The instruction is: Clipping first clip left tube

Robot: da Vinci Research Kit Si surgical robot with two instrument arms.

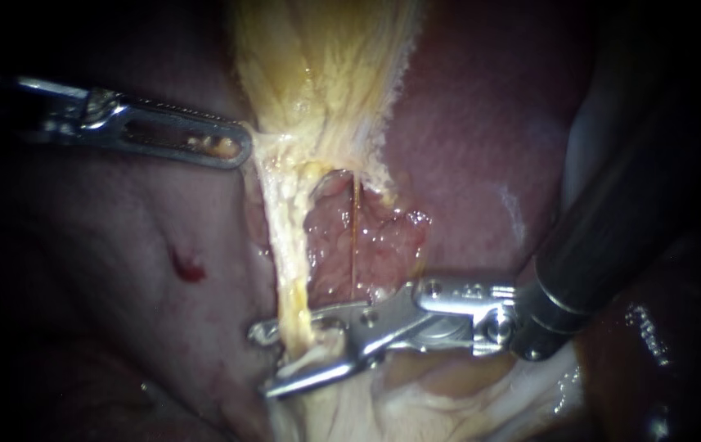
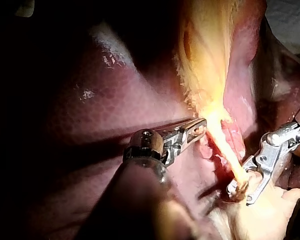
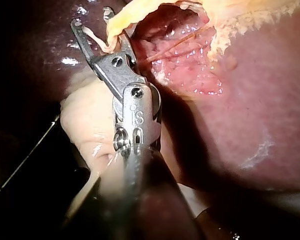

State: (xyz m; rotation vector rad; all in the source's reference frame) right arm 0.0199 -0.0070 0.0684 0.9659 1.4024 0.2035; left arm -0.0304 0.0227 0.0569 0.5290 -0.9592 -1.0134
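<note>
The left tube (image 1: pixel 289 270) is a soft, wet, pale strand pulled taut below the gallbladder (image 1: pixel 325 74); probably slippery and easily torn, so best taken squarely across its lower stretch; there the right instrument (image 1: pixel 262 360) straddles it, jaws wide open, holding an open clip; the left instrument (image 1: pixel 240 150) has its jaws closed on the gallbladder's edge; a thin second tube (image 1: pixel 356 237) runs close beside, over the liver (image 1: pixel 465 147), and should stay outside the jaws.
</note>
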